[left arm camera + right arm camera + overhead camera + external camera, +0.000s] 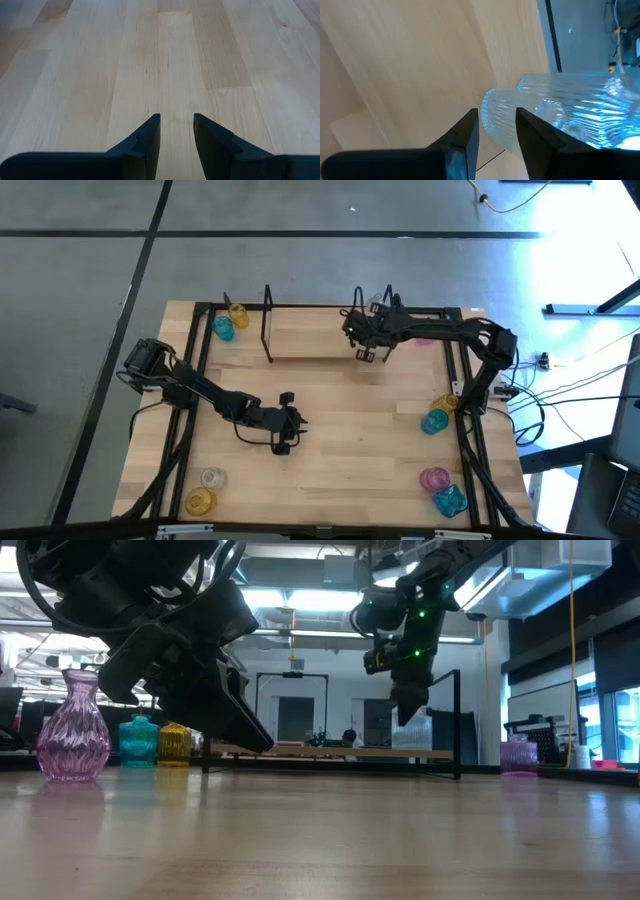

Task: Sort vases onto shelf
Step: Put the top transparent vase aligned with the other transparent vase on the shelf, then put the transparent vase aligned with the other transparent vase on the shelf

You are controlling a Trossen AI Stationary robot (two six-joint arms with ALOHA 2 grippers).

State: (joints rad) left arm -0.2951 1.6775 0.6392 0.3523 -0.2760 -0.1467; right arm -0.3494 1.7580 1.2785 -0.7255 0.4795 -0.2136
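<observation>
The shelf [320, 345] is a low light-wood board with black wire uprights, standing at the table's far side. A clear ribbed vase [570, 115] stands on it [420, 736]. My right gripper [497, 114] hovers open just above that vase's neck, slanting down over the shelf [366, 352]. My left gripper [292, 424] waits open over bare tabletop near the middle, nothing between its fingers [177, 119]. Other vases stand on the table: yellow [238, 313] and teal [222, 329] at the far left, and pink [434, 478] and teal [450, 500] at the near right.
More vases sit at the right edge [437, 420] and the near left corner [203, 498]. A pink vase [75, 728] stands close to the low camera. Black rails [190, 380] frame the tabletop. The middle of the table is bare wood.
</observation>
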